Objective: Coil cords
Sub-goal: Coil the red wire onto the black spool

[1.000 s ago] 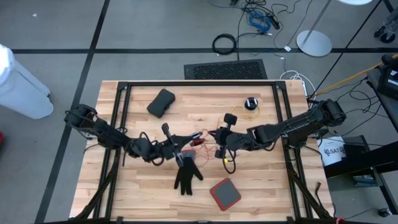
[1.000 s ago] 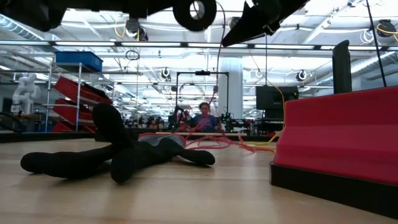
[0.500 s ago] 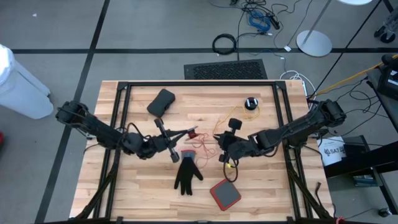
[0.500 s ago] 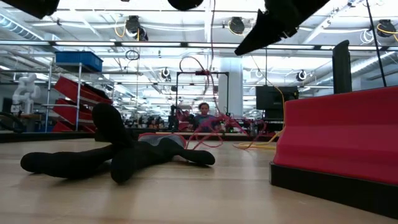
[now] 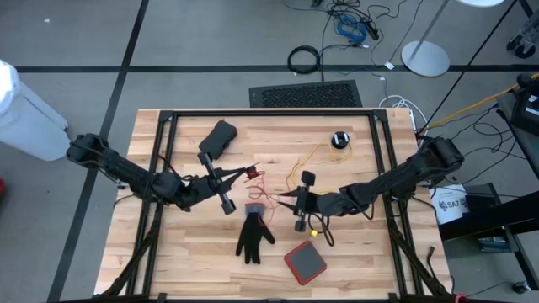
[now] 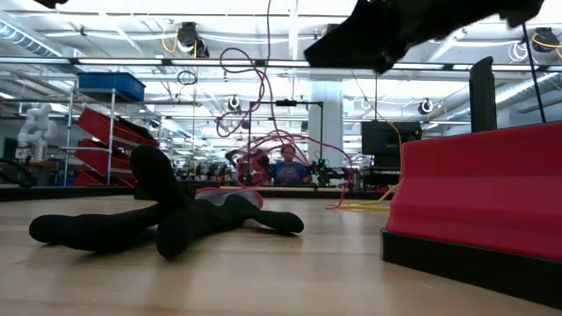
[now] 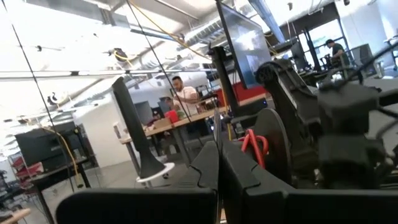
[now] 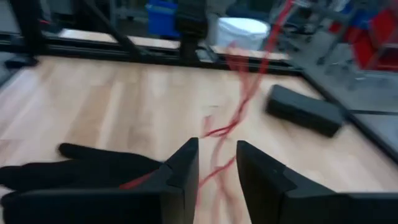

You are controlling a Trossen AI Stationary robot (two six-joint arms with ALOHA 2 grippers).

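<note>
A thin red cord (image 5: 263, 190) lies in loose loops at the table's middle, and part of it rises off the wood (image 6: 263, 105). My left gripper (image 5: 244, 175) is shut at the cord's raised end, above the table. My right gripper (image 5: 285, 200) stands open just right of the loops. The red cord (image 8: 219, 163) runs through the gap between its fingers. A yellow cord (image 5: 313, 152) leads from a small black puck (image 5: 339, 140) at the far right toward the middle. My left gripper has the red cord's raised end (image 5: 251, 174) between its shut fingers (image 7: 208, 171), which point nearly level toward the table's right side. The cord hangs slack below them in loops, its lower part on the table. Whether my right gripper touches the cord I cannot tell.
A black glove (image 5: 253, 236) lies near the middle front, with a grey-topped square box (image 5: 305, 263) to its right. A black case (image 5: 217, 139) sits at the far left. Black frame rails (image 5: 162, 168) run along the table's sides. A person sits in the room beyond the table (image 6: 288, 167).
My left gripper has risen and drawn back toward the table's left and far edge. It has pulled the red cord's end up, so the loops now stand higher. My right gripper has sunk and moved toward the near edge.
</note>
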